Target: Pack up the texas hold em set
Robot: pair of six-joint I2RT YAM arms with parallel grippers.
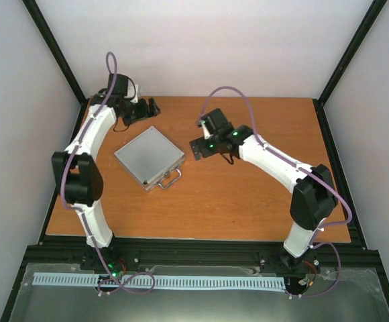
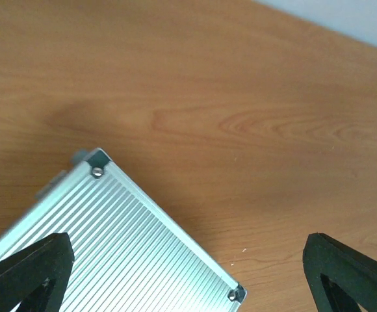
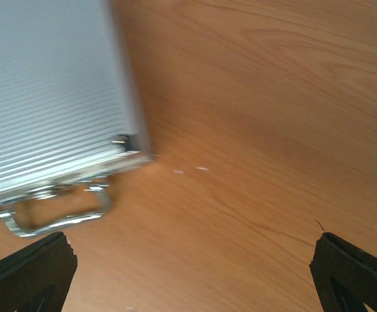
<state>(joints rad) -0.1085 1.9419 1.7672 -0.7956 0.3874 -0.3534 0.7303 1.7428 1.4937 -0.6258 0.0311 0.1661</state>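
The texas hold em set shows as a ribbed silver case [image 1: 147, 156], lid shut and lying flat on the wooden table, its metal handle [image 1: 171, 180] towards the near side. My left gripper [image 1: 147, 107] hangs just beyond the case's far corner, open and holding nothing. In the left wrist view the case [image 2: 110, 240] fills the lower left, and the left gripper [image 2: 187, 246] spans its right edge from above. My right gripper [image 1: 197, 149] stands open just right of the case. In the right wrist view the right gripper [image 3: 192, 244] is over bare wood, with the case [image 3: 49, 91] and handle [image 3: 52, 220] at upper left.
The wooden table [image 1: 248, 194] is bordered by a black frame with slanting posts [image 1: 57, 57] at the back corners and white walls behind. A white slotted strip [image 1: 181, 282] runs along the near rail between the arm bases.
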